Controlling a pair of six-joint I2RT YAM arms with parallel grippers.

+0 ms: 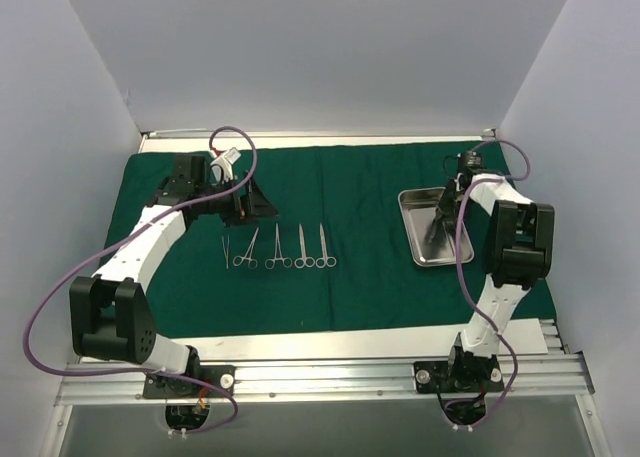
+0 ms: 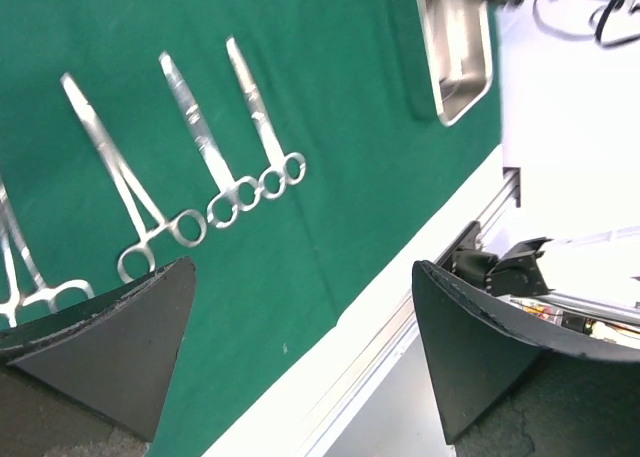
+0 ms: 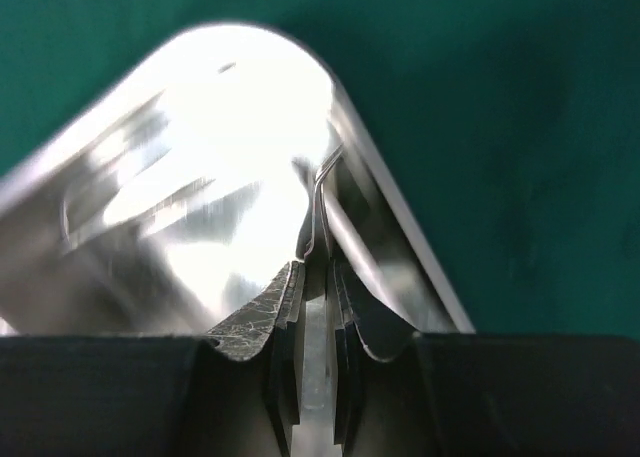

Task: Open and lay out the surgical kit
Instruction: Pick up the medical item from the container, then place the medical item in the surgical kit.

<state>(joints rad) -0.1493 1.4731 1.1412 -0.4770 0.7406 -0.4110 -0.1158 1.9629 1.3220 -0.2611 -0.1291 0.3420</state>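
Right gripper (image 3: 320,277) pinched almost shut on a slim silver instrument (image 3: 322,192).
The instrument stood between the fingertips inside the shiny rectangular steel tray (image 3: 200,127), on the dark green cloth drape (image 3: 500,127). Five silver instruments (image 1: 280,249) lay in a row near the wide-open, empty left gripper (image 2: 300,267).

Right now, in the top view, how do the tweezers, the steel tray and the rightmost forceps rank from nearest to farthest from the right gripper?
1. Steel tray: on the right; the right gripper reaches into it.
2. Rightmost forceps: right end of the laid-out row.
3. Tweezers: left end of that row, farthest.
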